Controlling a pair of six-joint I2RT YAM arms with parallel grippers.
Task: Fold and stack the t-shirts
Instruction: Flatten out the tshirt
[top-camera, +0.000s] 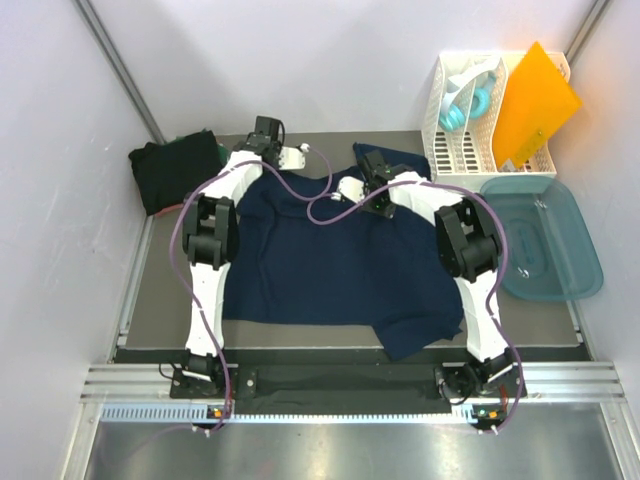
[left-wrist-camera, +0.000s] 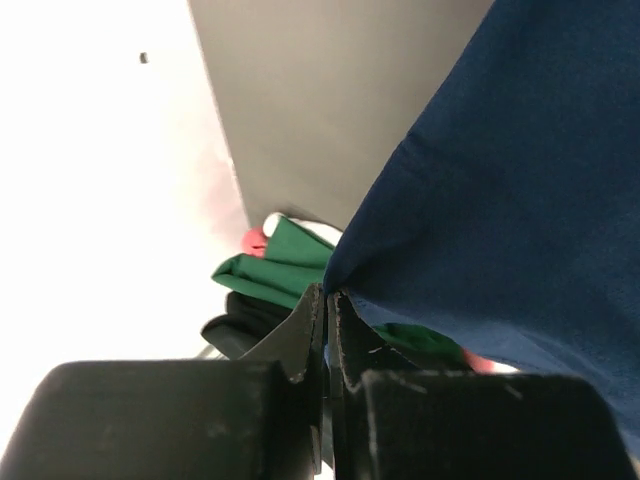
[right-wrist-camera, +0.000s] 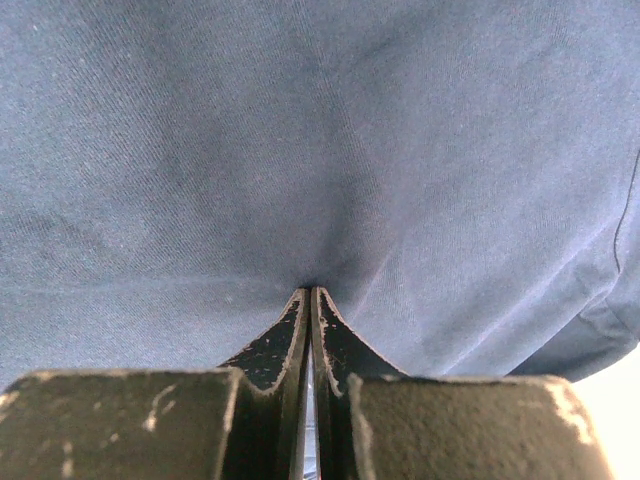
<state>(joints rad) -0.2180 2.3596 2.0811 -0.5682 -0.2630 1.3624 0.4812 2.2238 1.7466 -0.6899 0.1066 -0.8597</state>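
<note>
Closest to me, the navy shirt lies spread over the middle of the grey tabletop, between the two arms. One corner of it flops toward the near edge on the right side, and its near hem runs roughly straight across. Farther in, the right pincer sits low on the shirt's far part, its fingers pressed together with a small pucker of navy cloth caught between the tips. A little farther and to the left, the left pincer is likewise squeezed together, nipping the navy shirt by its far left edge, so the cloth hangs from the tips there. Beyond it, in the far left corner, sits a pile of dark shirts, black and deep green, apart from the navy one. Over on the right a teal tub rests on the tabletop, and behind it a white rack stands against the far wall with an orange sheet leaning in it.
</note>
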